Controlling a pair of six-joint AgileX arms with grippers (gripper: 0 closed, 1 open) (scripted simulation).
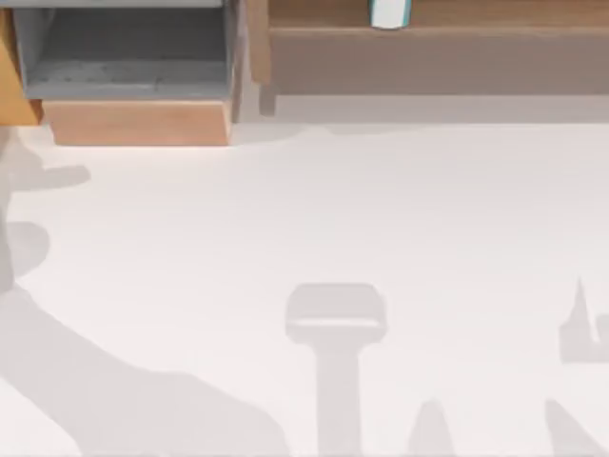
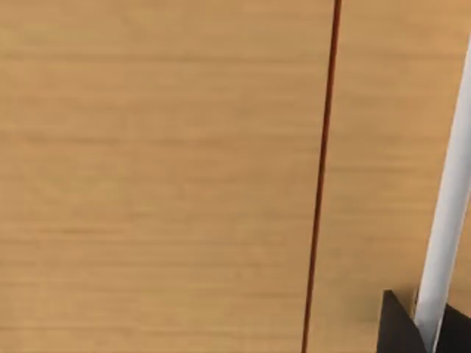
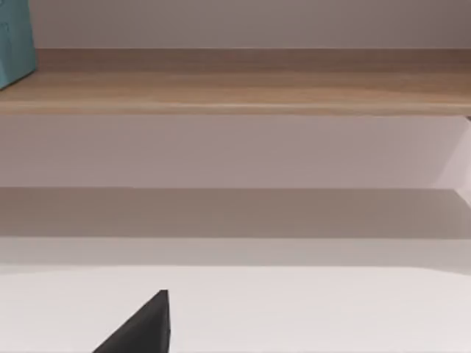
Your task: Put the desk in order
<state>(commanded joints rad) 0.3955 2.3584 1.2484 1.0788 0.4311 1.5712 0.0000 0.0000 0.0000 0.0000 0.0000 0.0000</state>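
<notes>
White counter (image 1: pixel 314 209) spread across the top view, bare in the middle, crossed by grey shadows. Drawer box (image 1: pixel 133 67) at far left, pulled open, grey inside, wood front toward the camera. Shelf rail (image 1: pixel 438 43) along far right, carrying a white and teal object (image 1: pixel 390 13). Left gripper (image 2: pixel 423 327) close to a wood panel (image 2: pixel 162 176); right gripper (image 3: pixel 140 327) over the counter, facing the shelf. Cannot tell for either whether open or closed.
</notes>
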